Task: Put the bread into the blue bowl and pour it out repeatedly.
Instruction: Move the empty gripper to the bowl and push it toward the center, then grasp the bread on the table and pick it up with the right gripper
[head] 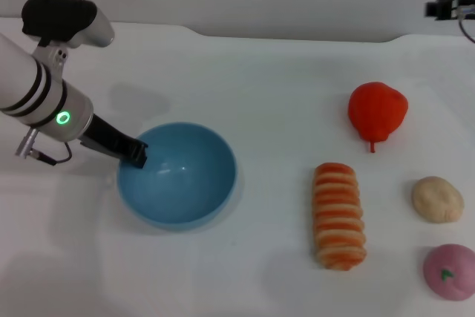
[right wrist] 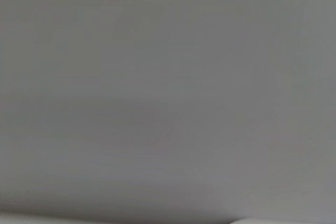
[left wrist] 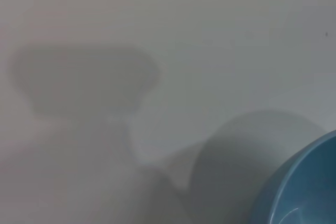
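Observation:
The blue bowl stands upright and empty on the white table, left of centre. My left gripper is at the bowl's left rim, with its dark fingers closed over the rim. The left wrist view shows only part of the bowl's edge and the table. The bread, a long loaf with orange and cream stripes, lies on the table well to the right of the bowl. Of my right arm only a dark part shows, at the far right edge of the head view. The right wrist view shows only a plain grey surface.
A red-orange pear-like fruit lies behind the bread. A small round beige bun and a pink round item lie to the bread's right, near the table's right edge.

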You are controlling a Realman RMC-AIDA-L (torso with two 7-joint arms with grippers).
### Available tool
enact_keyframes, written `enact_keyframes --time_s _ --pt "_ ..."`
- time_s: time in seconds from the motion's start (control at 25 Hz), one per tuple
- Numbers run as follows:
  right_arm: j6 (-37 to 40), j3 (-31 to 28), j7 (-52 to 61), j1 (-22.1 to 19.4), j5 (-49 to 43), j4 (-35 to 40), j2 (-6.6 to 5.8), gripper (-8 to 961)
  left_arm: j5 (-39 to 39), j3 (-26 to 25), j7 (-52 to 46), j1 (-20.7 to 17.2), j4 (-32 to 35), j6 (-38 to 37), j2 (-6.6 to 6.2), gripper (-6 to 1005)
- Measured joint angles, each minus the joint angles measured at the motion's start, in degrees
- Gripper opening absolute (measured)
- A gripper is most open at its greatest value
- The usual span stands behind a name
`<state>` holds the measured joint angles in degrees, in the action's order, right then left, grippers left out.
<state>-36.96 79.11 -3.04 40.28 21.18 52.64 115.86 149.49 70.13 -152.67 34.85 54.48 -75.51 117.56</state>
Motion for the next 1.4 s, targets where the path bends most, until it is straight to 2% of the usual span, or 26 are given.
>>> enact_keyframes --time_s 0.12,0.24,0.36,0.56,0.68,0.72,0.88,1.0,1.16,1.4 --pt "-10.8 -5.6 -15.0 -0.5 11.7 4.6 0.22 503 0.0 0.0 -0.2 0.7 0.1 0.5 -0.02 -1" --pt "-22.2 -10.1 -21.0 -0.8 18.0 8.3 -0.09 503 -0.1 -0.1 -0.5 1.2 0.3 1.0 0.11 -1" --pt "-30.8 -13.2 -20.7 -0.8 18.0 10.6 -0.32 503 -0.2 -0.1 -1.0 1.9 0.9 1.2 0.17 -1" --pt "-41.6 -15.0 -18.0 0.0 16.3 10.9 -1.09 503 -0.2 -0.1 -1.4 2.2 1.9 1.4 0.07 -2" --pt "-45.5 -14.7 -15.7 0.6 12.7 10.5 -1.07 503 -0.2 -0.1 -1.3 2.2 2.7 2.2 0.11 -2" --pt "-46.9 -14.5 -15.1 1.1 11.4 9.9 -0.62 503 -0.2 -0.1 -1.2 2.2 2.9 2.5 0.12 -2" --pt "-48.1 -14.3 -15.0 2.8 9.8 6.6 1.62 503 -0.1 0.3 -0.8 2.7 3.0 2.7 0.08 0" --pt "-46.0 -13.2 -15.1 4.3 10.4 1.8 2.65 503 0.0 0.4 -0.6 2.9 3.0 3.1 0.07 0" --pt "-41.9 -10.7 -15.0 6.8 12.6 -6.0 2.85 503 0.1 0.5 0.1 3.2 3.0 3.1 0.05 -1" --pt "-38.7 -8.9 -14.7 8.4 14.0 -11.6 2.94 502 0.1 0.6 0.8 3.5 3.0 2.7 0.07 -1"
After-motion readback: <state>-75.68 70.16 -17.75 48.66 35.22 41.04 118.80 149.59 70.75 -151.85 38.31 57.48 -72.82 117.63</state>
